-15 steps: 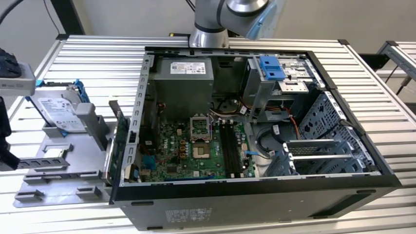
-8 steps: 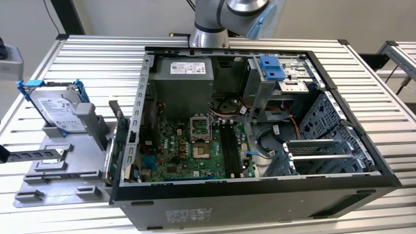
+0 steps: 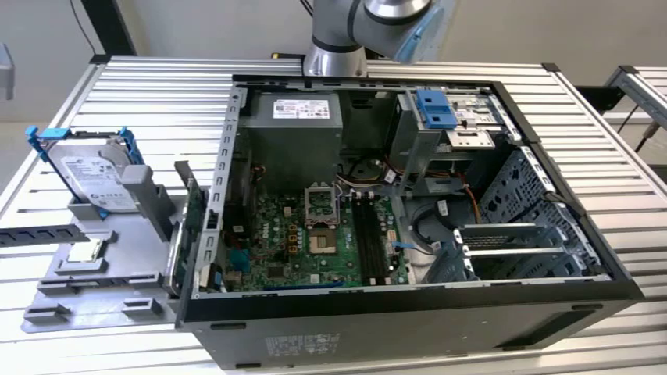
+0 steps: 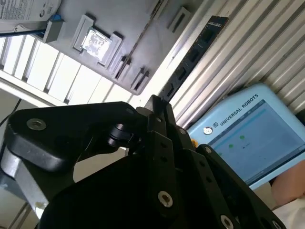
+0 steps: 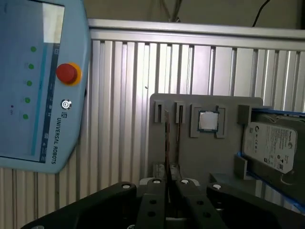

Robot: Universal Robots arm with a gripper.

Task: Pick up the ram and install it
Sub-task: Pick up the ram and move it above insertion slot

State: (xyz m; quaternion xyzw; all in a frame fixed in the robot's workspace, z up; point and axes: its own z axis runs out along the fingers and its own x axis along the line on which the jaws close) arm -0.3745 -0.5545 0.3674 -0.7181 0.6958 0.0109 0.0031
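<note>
Dark ram [image 3: 42, 235] — edgewise on tray [image 3: 125, 269]

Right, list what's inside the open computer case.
Inside the case: a green motherboard with long black slots, a grey power supply, a metal drive cage with a blue latch, and loose cables. Whatever lies under the cage is covered.

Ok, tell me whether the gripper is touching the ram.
Touching. The exterior view shows one ram held above the gray tray and another standing in it, the arm beyond the case.
</note>
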